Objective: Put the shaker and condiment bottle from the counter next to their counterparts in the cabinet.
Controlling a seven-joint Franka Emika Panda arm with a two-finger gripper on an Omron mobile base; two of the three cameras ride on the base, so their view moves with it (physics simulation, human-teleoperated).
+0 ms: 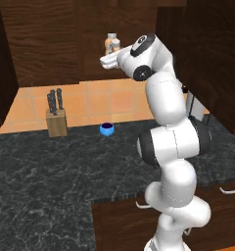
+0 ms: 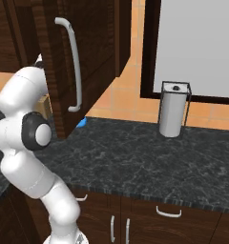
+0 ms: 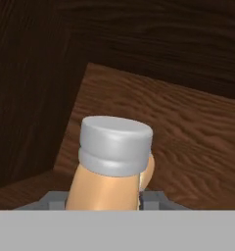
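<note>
Condiment bottle (image 3: 112, 166) is clamped in the gripper (image 3: 104, 200), finger tips on both sides of its orange body, grey cap pointing into the cabinet (image 3: 153, 54) over the wooden shelf (image 3: 188, 142).

Risks, as I judge them: release while it's tilted and it tips or rolls on the shelf; pushing deeper could hit the back wall.

Bottle's base is cut off, so shelf contact unknown. Left base view shows a bottle (image 1: 112, 45) beyond the wrist; held one or twin, can't tell.
</note>
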